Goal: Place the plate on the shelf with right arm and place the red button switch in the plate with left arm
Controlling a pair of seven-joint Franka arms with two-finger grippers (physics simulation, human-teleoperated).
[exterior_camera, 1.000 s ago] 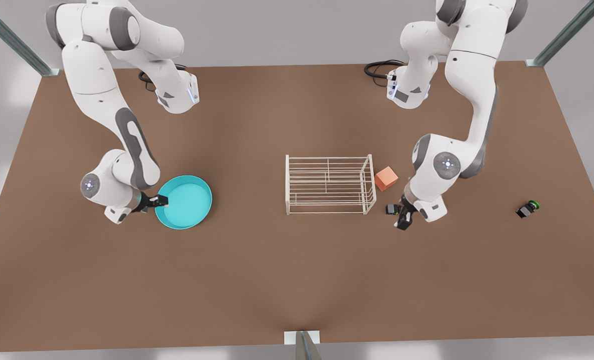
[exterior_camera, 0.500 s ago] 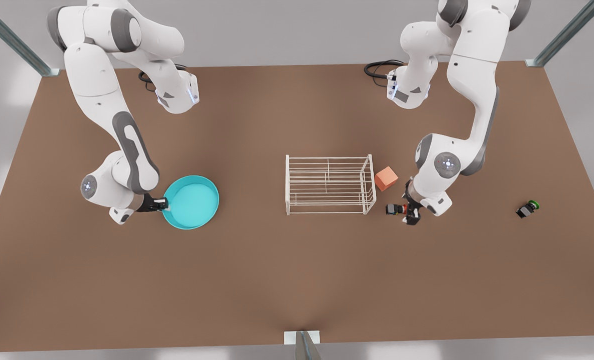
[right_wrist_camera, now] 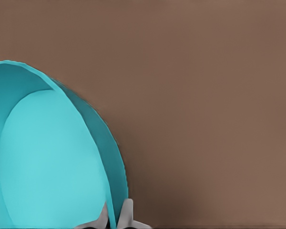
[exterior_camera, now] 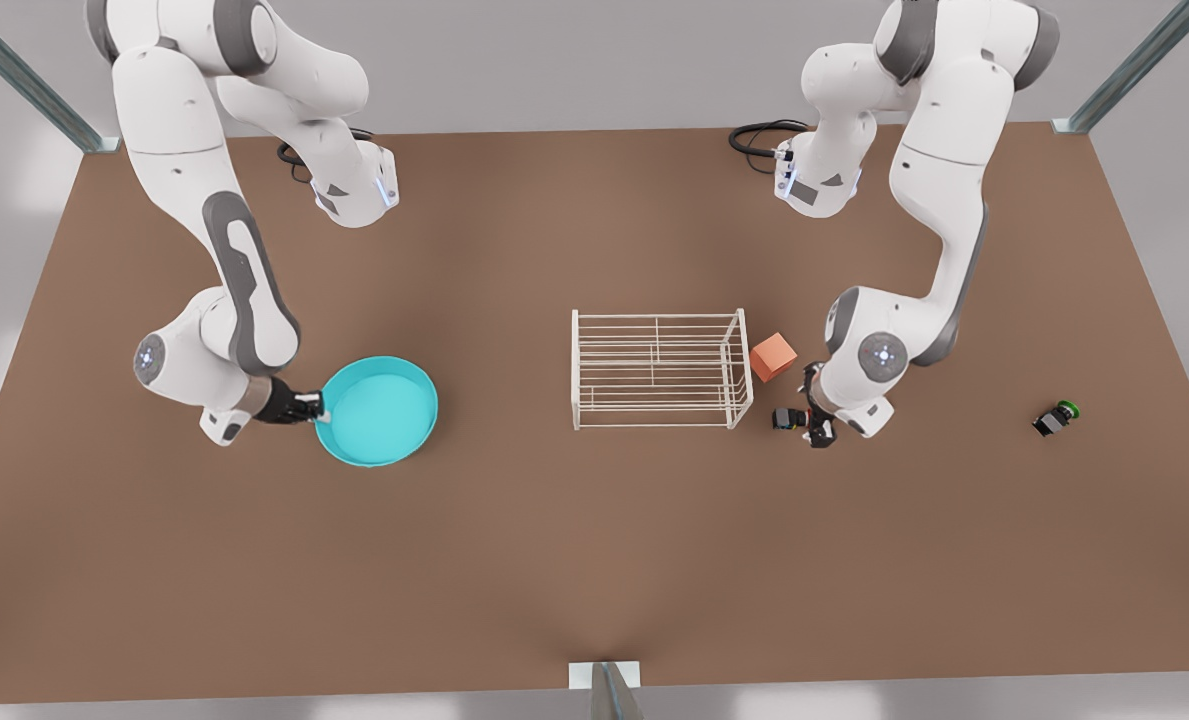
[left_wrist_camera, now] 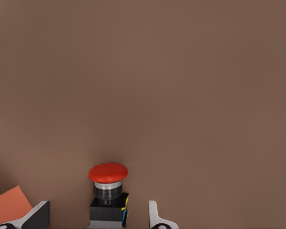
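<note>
The turquoise plate (exterior_camera: 377, 410) is at the front view's left. My right gripper (exterior_camera: 309, 407) is shut on its near rim; the right wrist view shows the plate (right_wrist_camera: 52, 157) with the gripper (right_wrist_camera: 115, 217) pinching the thin wall. The white wire shelf (exterior_camera: 659, 370) stands at mid-table with nothing on it. Just to its right lies the red button switch (exterior_camera: 786, 418). My left gripper (exterior_camera: 816, 425) is low beside it. In the left wrist view the red button switch (left_wrist_camera: 108, 191) sits between the open fingers (left_wrist_camera: 38, 214), with a gap on each side.
An orange cube (exterior_camera: 773, 356) rests by the shelf's right end, close to the left gripper, and its corner (left_wrist_camera: 7, 205) shows in the left wrist view. A green-capped black switch (exterior_camera: 1055, 417) lies far to the front view's right. Brown tabletop (exterior_camera: 594, 560) lies open in front.
The right gripper moved a little toward the front view's left, the plate staying about where it was. The left arm's wrist shifted slightly, its gripper staying beside the red button switch.
</note>
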